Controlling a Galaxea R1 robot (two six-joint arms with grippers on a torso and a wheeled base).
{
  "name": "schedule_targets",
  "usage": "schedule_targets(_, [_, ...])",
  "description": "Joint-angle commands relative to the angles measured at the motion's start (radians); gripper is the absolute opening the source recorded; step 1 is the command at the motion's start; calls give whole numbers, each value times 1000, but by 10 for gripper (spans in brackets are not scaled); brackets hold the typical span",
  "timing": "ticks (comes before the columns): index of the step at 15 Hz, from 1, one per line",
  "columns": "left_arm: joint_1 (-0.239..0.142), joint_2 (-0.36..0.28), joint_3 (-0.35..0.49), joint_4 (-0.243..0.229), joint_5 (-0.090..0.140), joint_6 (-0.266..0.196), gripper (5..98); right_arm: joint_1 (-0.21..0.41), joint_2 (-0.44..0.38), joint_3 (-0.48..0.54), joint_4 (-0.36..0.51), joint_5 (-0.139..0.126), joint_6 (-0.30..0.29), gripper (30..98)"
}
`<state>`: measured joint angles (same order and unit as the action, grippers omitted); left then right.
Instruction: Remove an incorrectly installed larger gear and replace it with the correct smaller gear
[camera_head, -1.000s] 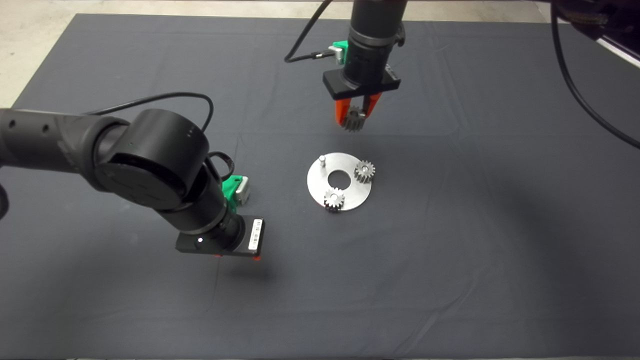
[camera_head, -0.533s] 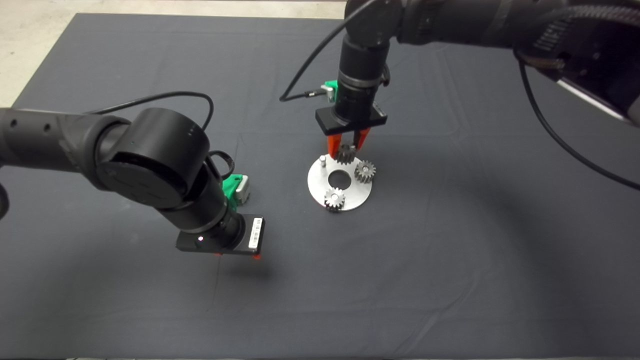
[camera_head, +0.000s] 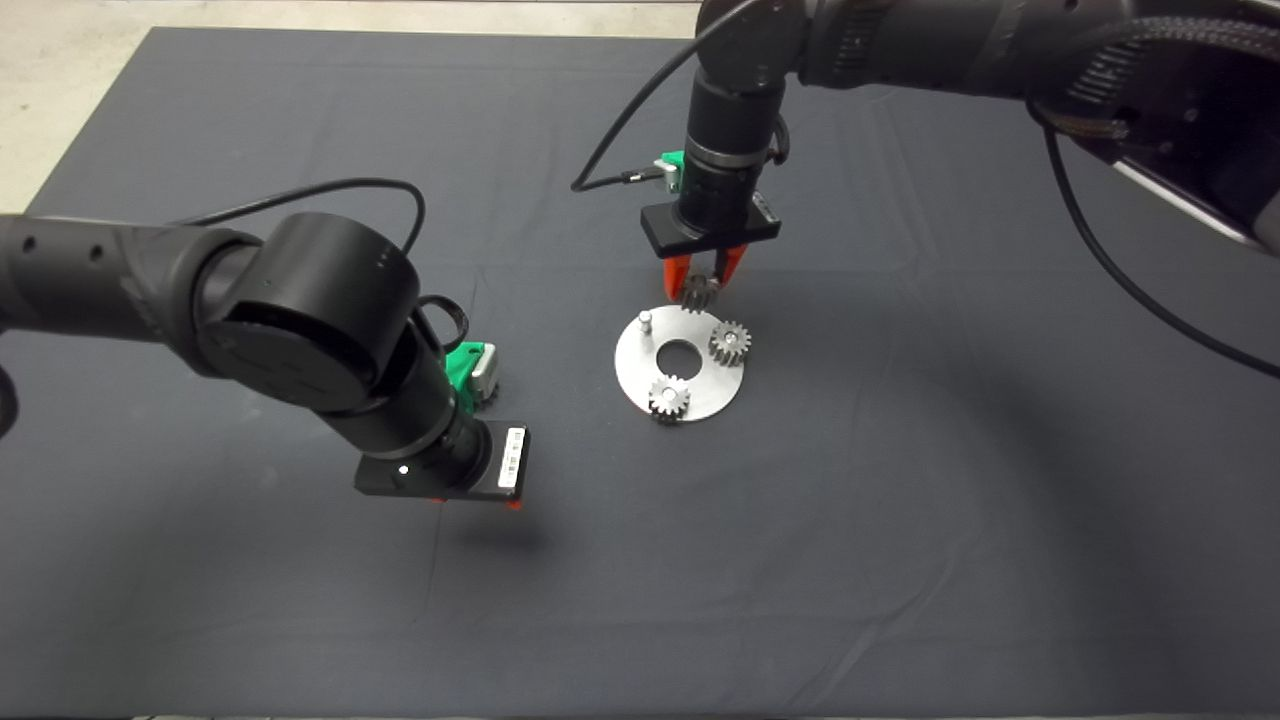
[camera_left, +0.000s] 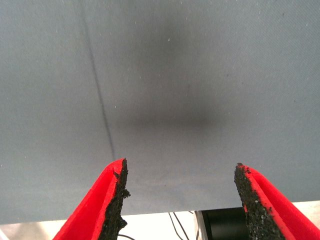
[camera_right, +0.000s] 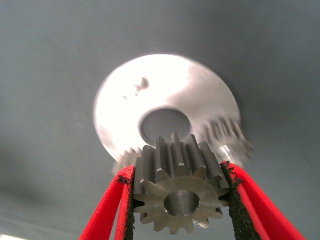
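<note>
My right gripper (camera_head: 700, 287) is shut on the smaller gear (camera_head: 699, 292), a dark grey spur gear held by its teeth just above the far edge of the round steel plate (camera_head: 700, 385). The right wrist view shows that gear (camera_right: 177, 192) clamped between the red fingers (camera_right: 107, 210), with the plate (camera_right: 165, 90) and its centre hole beneath. A bare peg (camera_head: 646, 320) stands at the plate's far left. Two small gears (camera_head: 730, 343) (camera_head: 668, 398) sit on the other pegs. My left gripper (camera_left: 180, 170) hovers open over bare mat, left of the plate. The larger gear is out of view.
The dark mat (camera_head: 900, 520) covers the table, with pale floor beyond its far left corner. The left arm's bulky wrist (camera_head: 310, 310) stands left of the plate. Cables trail from both arms.
The right gripper carried the smaller gear down to the plate's far edge, then drew back a little. The left arm barely shifted.
</note>
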<state>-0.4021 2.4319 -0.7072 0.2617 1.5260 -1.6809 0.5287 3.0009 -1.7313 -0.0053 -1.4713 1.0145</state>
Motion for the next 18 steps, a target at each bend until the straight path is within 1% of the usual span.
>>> schedule_targets(1, [-18, -45, -3, 43, 86, 3, 537, -2, 10, 9, -102, 45, -3, 390])
schedule_targets(3, [-17, -99, -4, 65, 88, 3, 537, -18, 10, 9, -133, 72, -2, 390])
schedule_targets(6, [-17, -169, 6, 97, 88, 4, 537, -33, 11, 15, -143, 101, -2, 390])
schedule_targets(8, [-17, -181, 10, 105, 88, 6, 537, -33, 11, 32, -159, 105, 4, 390])
schedule_targets(11, [-17, -175, 11, 106, 88, 6, 537, -35, 11, 49, -160, 112, 9, 389])
schedule_targets(13, [-17, -178, 13, 108, 88, 6, 537, -44, 11, 64, -188, 112, 12, 390])
schedule_targets(14, [-17, -178, 14, 108, 88, 6, 537, -44, 11, 66, -203, 114, 24, 390])
schedule_targets(16, [-17, -181, 22, 110, 88, 6, 537, -45, 11, 66, -211, 114, 30, 389])
schedule_targets(18, [-17, -184, 34, 126, 86, 6, 537, -47, 11, 74, -226, 114, 32, 388])
